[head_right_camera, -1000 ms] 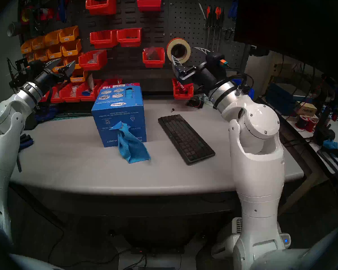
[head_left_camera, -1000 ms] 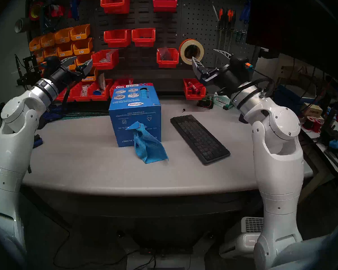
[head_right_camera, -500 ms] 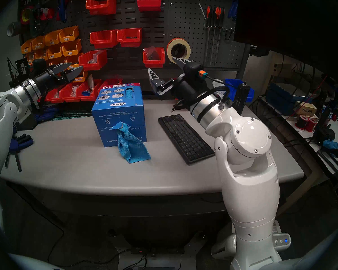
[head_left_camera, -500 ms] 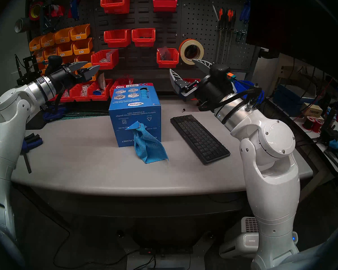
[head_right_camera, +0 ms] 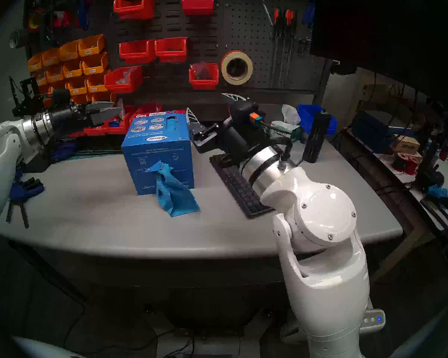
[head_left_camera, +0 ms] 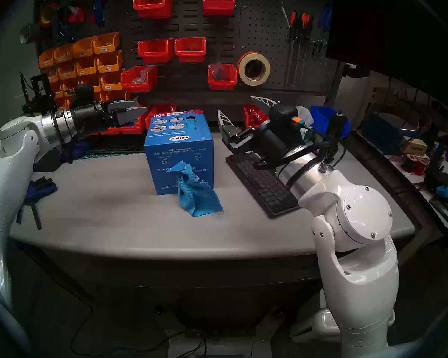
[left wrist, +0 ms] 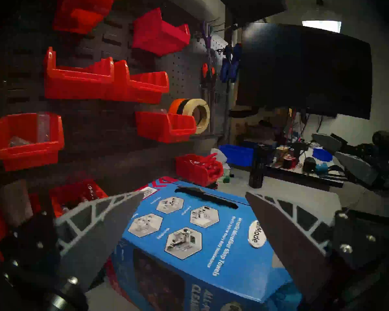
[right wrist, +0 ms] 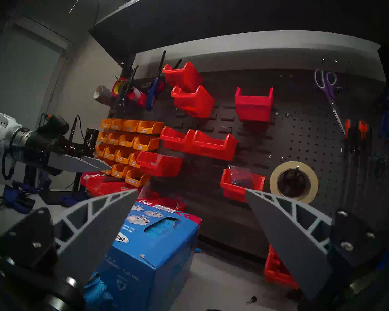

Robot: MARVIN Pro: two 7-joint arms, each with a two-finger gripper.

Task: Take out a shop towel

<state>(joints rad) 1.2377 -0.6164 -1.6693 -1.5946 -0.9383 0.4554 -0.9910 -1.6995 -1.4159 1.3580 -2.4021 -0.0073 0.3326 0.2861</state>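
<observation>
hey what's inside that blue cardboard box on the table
Blue cloth shows through the box's top slot, and the shop towel hangs from its front opening. The rest is hidden by the cardboard.

I count one blue towel box (head_left_camera: pixel 179 148), one shop towel (head_left_camera: pixel 198 194) and one keyboard (head_left_camera: pixel 263 184). I see two grippers, left gripper (head_left_camera: pixel 136 111) and right gripper (head_left_camera: pixel 239 109).

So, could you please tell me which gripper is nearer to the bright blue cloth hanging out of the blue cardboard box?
Right. The right gripper is open, up beside the box's far right corner; the left gripper is open, farther from the cloth, beyond the box's far left.
</observation>
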